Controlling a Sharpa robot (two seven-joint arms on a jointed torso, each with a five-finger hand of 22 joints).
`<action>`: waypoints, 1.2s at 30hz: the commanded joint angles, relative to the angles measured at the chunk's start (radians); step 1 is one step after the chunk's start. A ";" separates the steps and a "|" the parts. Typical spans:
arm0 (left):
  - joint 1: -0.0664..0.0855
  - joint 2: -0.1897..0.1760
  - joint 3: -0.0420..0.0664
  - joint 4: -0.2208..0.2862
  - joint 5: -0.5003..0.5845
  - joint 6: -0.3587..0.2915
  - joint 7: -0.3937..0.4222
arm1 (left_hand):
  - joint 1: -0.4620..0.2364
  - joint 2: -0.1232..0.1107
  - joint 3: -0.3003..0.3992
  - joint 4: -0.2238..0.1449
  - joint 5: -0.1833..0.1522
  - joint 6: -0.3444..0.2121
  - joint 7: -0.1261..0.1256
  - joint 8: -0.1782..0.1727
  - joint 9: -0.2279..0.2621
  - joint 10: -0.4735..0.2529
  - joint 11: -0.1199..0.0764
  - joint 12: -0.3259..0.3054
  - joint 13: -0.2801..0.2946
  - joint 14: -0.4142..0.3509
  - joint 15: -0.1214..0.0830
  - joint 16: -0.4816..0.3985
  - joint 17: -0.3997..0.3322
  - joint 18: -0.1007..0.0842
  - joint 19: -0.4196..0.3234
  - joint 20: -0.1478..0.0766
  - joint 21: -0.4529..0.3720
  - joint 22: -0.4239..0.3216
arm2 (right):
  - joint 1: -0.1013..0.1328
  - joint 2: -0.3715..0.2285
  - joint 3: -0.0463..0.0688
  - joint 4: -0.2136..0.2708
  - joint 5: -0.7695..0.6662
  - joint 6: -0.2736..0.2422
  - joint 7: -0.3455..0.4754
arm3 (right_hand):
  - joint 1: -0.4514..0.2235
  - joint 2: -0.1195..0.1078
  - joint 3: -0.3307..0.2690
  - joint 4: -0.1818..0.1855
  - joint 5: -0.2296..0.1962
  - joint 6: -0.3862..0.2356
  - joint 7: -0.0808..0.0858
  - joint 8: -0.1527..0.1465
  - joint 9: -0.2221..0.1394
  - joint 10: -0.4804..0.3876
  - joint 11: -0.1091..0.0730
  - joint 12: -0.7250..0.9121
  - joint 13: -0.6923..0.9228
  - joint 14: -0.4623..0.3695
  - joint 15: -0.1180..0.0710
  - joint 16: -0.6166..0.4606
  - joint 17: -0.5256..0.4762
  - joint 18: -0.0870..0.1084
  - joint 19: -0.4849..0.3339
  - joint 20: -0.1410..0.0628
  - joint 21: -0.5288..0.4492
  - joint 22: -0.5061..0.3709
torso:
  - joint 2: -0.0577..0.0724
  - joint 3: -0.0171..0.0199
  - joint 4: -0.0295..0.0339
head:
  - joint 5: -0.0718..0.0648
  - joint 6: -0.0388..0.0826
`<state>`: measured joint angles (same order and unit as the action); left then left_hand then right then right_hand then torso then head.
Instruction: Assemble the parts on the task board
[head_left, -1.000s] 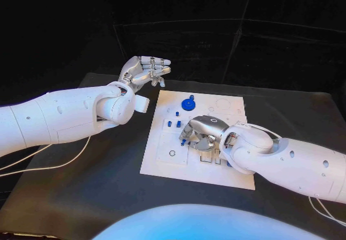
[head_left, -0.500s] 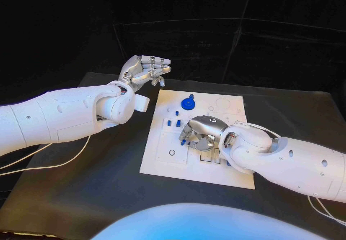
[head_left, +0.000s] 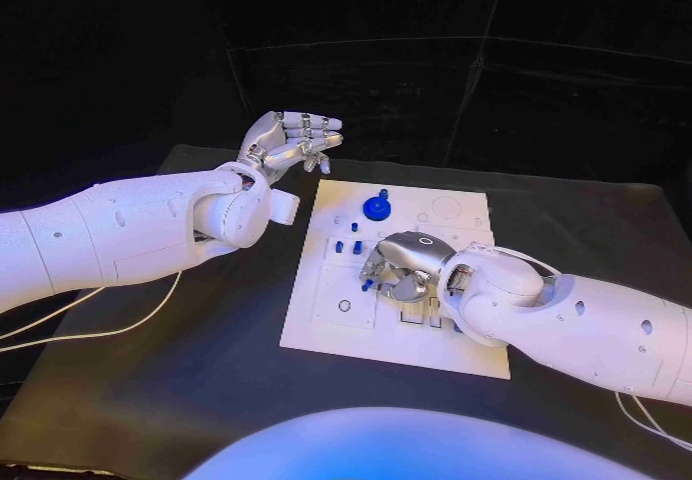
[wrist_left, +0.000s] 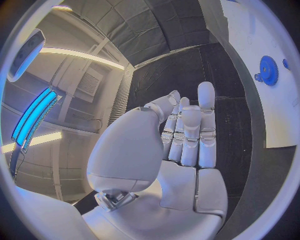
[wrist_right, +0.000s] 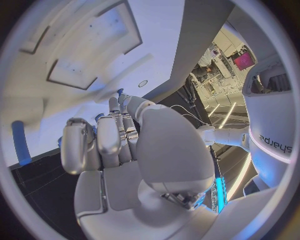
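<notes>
Head view: right hand (head_left: 400, 268) low over task board (head_left: 346, 335) centre, fingers curled by a small blue part (head_left: 366, 284); grip unclear. Left hand (head_left: 289, 142) parked far-left, empty, fingers loosely bent, clear of work. Blue gear (head_left: 376, 208) stands at far edge.

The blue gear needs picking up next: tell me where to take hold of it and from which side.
Pinch the blue gear by its toothed rim, coming straight down from above. It lies flat near the far edge of the task board, so its sides are hard to get under. The small knob rising at its edge may offer the fingers another hold.
</notes>
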<state>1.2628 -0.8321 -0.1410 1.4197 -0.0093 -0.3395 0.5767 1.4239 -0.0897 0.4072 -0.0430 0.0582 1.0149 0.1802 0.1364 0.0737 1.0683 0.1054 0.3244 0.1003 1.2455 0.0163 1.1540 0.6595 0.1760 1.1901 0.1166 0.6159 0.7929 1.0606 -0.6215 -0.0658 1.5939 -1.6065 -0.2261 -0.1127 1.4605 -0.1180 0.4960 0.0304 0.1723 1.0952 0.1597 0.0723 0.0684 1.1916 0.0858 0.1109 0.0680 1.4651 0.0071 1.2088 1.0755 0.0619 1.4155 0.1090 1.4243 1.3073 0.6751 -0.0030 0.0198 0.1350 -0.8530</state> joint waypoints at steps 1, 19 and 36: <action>0.001 0.001 0.001 0.000 0.002 0.013 0.002 | 0.005 0.001 -0.002 -0.005 -0.001 -0.007 0.001 0.003 -0.001 -0.008 -0.001 0.005 0.000 -0.007 0.001 -0.006 -0.001 0.006 0.000 -0.003 -0.003 0.001 | 0.001 0.004 0.000 -0.001 -0.012 0.020 -0.009 | -0.009 0.000 0.001 -0.001 -0.004 -0.001 0.005 -0.005 0.000 0.000 0.005 -0.007 -0.001 0.031 -0.003 0.000 -0.002 -0.006 0.003 0.001 0.000 0.052 | 0.000 -0.0001 0.0006 | -0.001 0.002; 0.001 0.001 0.001 -0.001 0.002 0.017 -0.004 | 0.004 0.001 -0.003 -0.005 -0.001 -0.008 0.001 0.004 -0.001 -0.011 0.000 0.006 -0.001 -0.008 0.001 -0.006 -0.002 0.006 -0.001 -0.003 -0.003 0.001 | 0.001 0.017 -0.006 -0.010 -0.016 0.049 -0.017 | -0.031 -0.004 -0.004 -0.004 -0.014 -0.016 0.009 -0.010 -0.002 -0.014 0.008 -0.017 -0.003 0.027 0.000 -0.004 -0.015 -0.004 -0.006 0.004 -0.006 0.044 | -0.001 -0.0005 0.0001 | -0.001 -0.001; 0.001 0.001 0.001 -0.003 0.002 0.016 -0.005 | 0.003 0.001 -0.004 -0.005 -0.001 -0.009 0.002 0.004 -0.001 -0.012 0.000 0.006 -0.001 -0.008 0.001 -0.006 -0.002 0.006 -0.001 -0.003 -0.003 0.001 | 0.001 0.007 -0.008 0.004 -0.014 -0.026 -0.016 | -0.072 -0.025 -0.010 -0.017 -0.013 -0.152 0.049 -0.012 -0.005 -0.158 0.051 -0.037 -0.004 -0.009 0.034 -0.089 -0.142 0.029 -0.102 0.035 -0.103 -0.084 | 0.000 0.0014 -0.0005 | -0.001 0.001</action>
<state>1.2628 -0.8316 -0.1410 1.4164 -0.0091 -0.3344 0.5698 1.4239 -0.0897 0.4043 -0.0459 0.0582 1.0112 0.1839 0.1363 0.0737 1.0611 0.1053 0.3244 0.1003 1.2455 0.0163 1.1540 0.6586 0.1761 1.1901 0.1166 0.6159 0.7929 1.0608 -0.6125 -0.0745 1.5904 -1.6158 -0.2137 -0.1272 1.3972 -0.1442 0.4861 0.0205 0.1624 0.9490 0.2070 0.0660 0.0640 1.0330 0.1399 0.0705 0.0624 1.4596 0.0376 1.1246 0.9343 0.0781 1.3203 0.1427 1.3279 1.2248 0.6746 -0.0029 0.0202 0.1321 -0.8529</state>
